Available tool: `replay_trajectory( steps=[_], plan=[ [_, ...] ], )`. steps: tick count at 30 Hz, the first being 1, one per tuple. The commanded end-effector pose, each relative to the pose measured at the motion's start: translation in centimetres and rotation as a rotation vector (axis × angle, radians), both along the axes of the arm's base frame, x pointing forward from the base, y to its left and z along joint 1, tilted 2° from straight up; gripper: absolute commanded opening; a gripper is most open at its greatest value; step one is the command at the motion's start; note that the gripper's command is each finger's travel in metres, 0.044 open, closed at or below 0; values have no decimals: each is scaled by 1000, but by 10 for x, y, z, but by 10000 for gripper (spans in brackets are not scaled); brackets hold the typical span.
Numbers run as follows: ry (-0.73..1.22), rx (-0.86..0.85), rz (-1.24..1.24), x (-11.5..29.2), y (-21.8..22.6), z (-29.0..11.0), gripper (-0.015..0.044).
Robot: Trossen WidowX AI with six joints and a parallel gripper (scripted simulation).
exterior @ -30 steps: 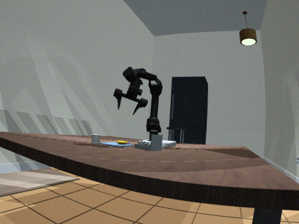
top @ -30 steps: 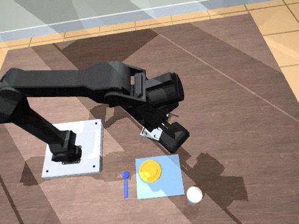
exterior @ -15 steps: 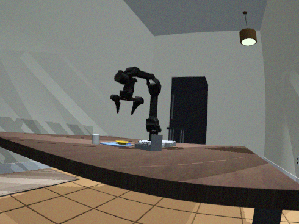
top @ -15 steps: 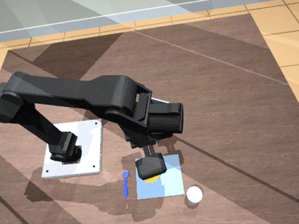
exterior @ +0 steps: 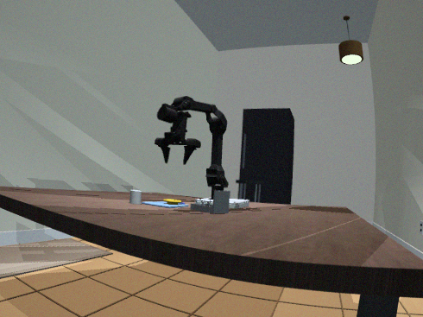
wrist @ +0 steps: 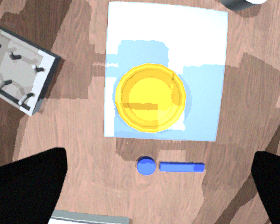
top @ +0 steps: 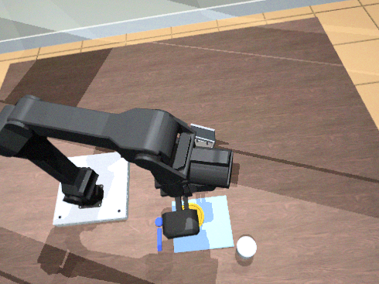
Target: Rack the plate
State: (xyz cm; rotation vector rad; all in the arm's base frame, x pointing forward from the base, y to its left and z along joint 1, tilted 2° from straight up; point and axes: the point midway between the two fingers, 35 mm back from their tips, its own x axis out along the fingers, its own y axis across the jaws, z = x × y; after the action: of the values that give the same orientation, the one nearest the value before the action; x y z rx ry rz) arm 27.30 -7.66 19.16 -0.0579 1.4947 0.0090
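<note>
Plate point(top: 201, 216) point(exterior: 173, 200) point(wrist: 150, 98): flat on mat point(top: 220, 220) point(exterior: 151, 203) point(wrist: 200, 110);
Claw point(exterior: 176, 163) point(wrist: 163, 162): spread, empty;
Risk: off-centre descent could make a fingertip strike the rim.

We see open air between the jaws point(top: 181, 228) point(exterior: 175, 163) and the yellow plate point(top: 201, 214) point(exterior: 173, 201) point(wrist: 150, 98) below; the rack point(top: 205, 135) point(exterior: 221, 202) point(wrist: 47, 82) and white cup point(top: 246, 247) point(exterior: 135, 197) point(wrist: 245, 4) stand off to opposite sides, with the mat and plate between.

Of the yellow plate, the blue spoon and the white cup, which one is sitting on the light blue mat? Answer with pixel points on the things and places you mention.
The yellow plate point(top: 201, 215) point(exterior: 173, 201) point(wrist: 150, 98); the spoon and cup are both off the mat.
</note>
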Motion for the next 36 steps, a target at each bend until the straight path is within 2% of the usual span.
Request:
replay_trajectory(
  steps=[1,6,36],
  plan=[
    [19,11,-10,5,-3,-44,400],
    [19,11,-10,5,-4,-98,400],
    [19,11,-10,7,-5,-140,400]
  ],
)
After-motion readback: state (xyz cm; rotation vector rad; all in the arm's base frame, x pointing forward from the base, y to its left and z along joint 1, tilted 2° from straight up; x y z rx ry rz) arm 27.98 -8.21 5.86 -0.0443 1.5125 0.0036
